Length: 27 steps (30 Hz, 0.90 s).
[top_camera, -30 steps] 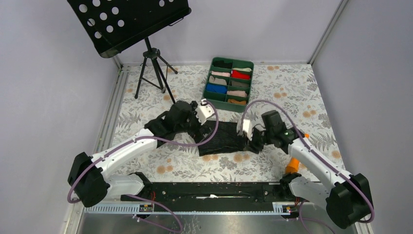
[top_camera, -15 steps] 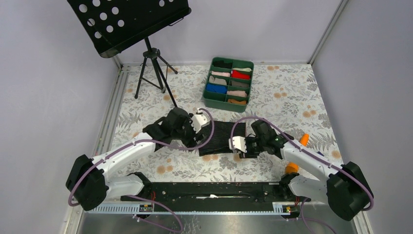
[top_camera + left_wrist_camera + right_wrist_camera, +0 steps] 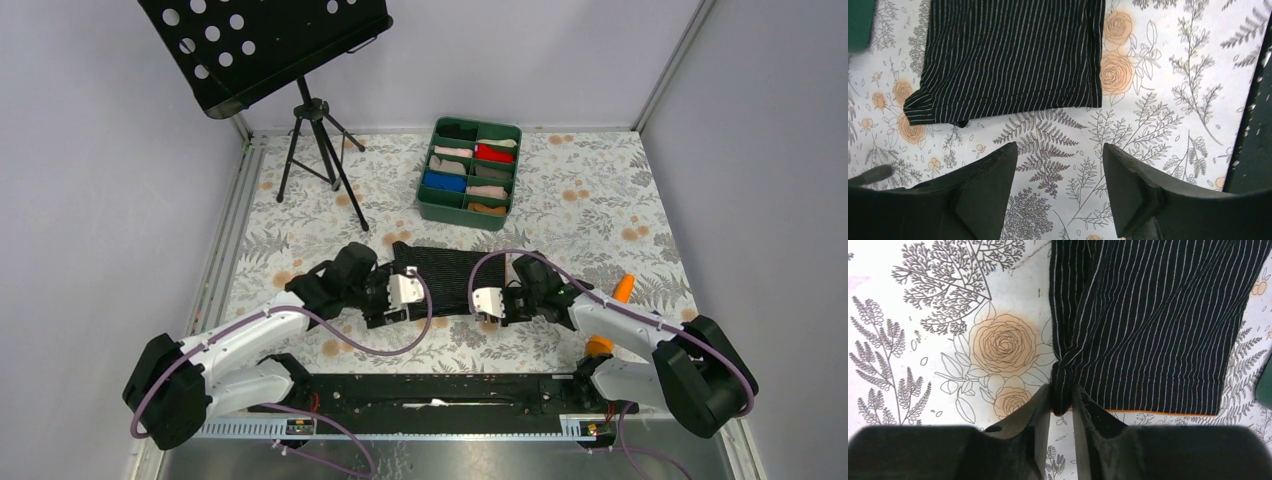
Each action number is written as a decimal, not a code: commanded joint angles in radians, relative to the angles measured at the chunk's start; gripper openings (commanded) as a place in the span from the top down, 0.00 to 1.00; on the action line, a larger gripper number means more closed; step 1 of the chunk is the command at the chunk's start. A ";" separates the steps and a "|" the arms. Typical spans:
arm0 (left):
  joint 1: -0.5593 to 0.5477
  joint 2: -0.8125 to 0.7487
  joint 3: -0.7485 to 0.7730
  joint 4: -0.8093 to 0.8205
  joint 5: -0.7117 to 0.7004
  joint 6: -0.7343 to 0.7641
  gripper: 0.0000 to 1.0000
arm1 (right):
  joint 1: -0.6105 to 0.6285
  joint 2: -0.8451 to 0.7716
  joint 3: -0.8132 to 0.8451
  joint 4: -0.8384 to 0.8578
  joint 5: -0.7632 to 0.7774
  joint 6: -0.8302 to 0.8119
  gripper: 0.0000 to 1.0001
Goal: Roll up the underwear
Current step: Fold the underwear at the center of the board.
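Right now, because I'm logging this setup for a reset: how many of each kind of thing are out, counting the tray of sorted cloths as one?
underwear: 1
green tray: 1
music stand: 1
grippers: 2 (left gripper, right gripper)
Total: 5

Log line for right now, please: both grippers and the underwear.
underwear: mostly flat, not yet rolled | left gripper: open, empty, short of its edge | right gripper: shut on its bunched edge
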<state>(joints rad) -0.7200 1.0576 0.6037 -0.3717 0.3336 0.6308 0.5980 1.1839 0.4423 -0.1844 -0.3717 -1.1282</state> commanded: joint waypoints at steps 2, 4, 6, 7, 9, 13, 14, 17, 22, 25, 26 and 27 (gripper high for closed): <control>-0.004 0.031 -0.033 0.098 0.054 0.200 0.31 | 0.005 0.057 0.028 0.006 0.048 0.067 0.82; -0.009 0.048 -0.039 0.117 0.063 0.227 0.31 | 0.006 0.076 0.067 -0.049 0.010 0.082 0.88; -0.016 0.063 -0.043 0.131 0.083 0.247 0.32 | 0.006 0.092 0.110 -0.126 -0.044 0.110 0.92; -0.019 0.067 -0.046 0.141 0.100 0.258 0.34 | 0.006 0.102 0.128 -0.152 -0.062 0.134 0.94; -0.030 0.070 -0.059 0.180 0.134 0.264 0.37 | 0.006 0.128 0.168 -0.204 -0.090 0.170 0.96; -0.065 0.122 -0.043 0.195 0.171 0.257 0.42 | 0.006 0.151 0.171 -0.223 -0.112 0.183 0.96; -0.069 0.143 -0.033 0.192 0.167 0.252 0.44 | 0.006 0.149 0.162 -0.209 -0.112 0.184 0.96; -0.070 0.195 -0.016 0.191 0.167 0.262 0.51 | 0.006 0.137 0.143 -0.187 -0.110 0.203 0.96; -0.070 0.242 0.002 0.189 0.188 0.283 0.57 | 0.006 0.134 0.141 -0.191 -0.109 0.211 0.95; -0.070 0.273 0.007 0.187 0.169 0.293 0.59 | 0.006 0.135 0.143 -0.189 -0.111 0.215 0.95; -0.070 0.281 0.004 0.186 0.167 0.305 0.60 | 0.006 0.137 0.144 -0.189 -0.113 0.217 0.95; -0.070 0.286 0.003 0.185 0.167 0.314 0.61 | 0.006 0.137 0.146 -0.189 -0.113 0.221 0.95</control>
<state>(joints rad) -0.7883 1.3182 0.5705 -0.2188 0.4644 0.8944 0.5991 1.3224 0.5949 -0.3271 -0.4397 -0.9386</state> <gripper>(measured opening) 0.405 0.131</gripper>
